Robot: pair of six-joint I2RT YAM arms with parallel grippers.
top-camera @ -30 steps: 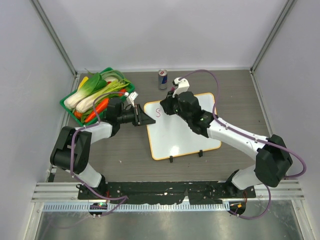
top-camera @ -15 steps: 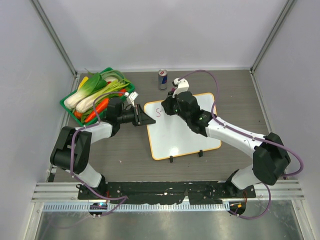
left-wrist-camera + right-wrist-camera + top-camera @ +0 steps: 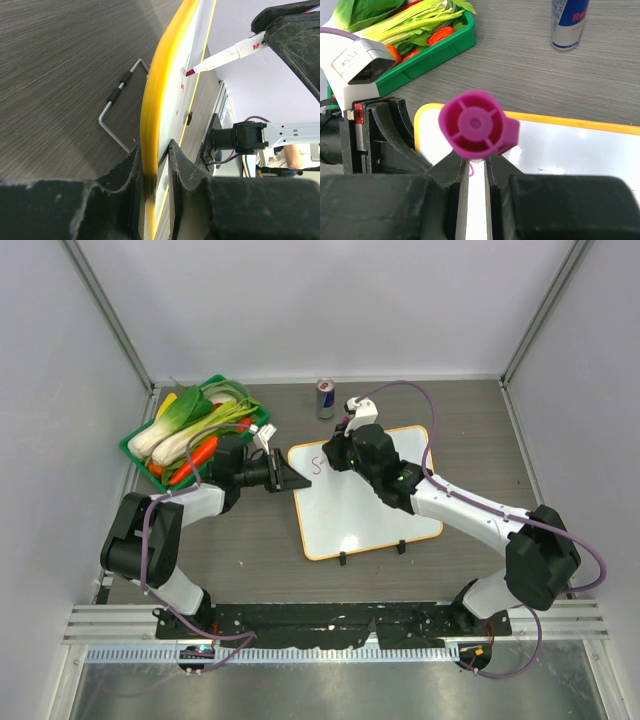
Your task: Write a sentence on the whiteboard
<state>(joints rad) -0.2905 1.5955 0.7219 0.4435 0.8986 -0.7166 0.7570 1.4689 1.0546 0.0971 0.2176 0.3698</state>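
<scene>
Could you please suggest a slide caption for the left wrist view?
Left gripper clamps the whiteboard by its orange rim while a magenta-tipped marker touches its face.

A dark grey wood-grain table [image 3: 250, 540] stood enclosed by plain white walls [image 3: 330, 300] joined at grey metal corner posts [image 3: 111, 315], evenly lit.

A flat rectangular whiteboard [image 3: 362, 520] [image 3: 152, 95] [image 3: 580, 150], glossy white with rounded corners and a thin orange-yellow rim, stands propped at a slant on the dark wood-grain table [image 3: 250, 540], turned slightly askew. Two small black clips [image 3: 341, 558] sit on its near edge. Most of its face is blank. The sentence [image 3: 318, 464] [image 3: 182, 88] [image 3: 471, 170] is barely begun: only a few thin pink-magenta handwritten strokes show, close to the board's far left corner, with a letter S readable.
</scene>
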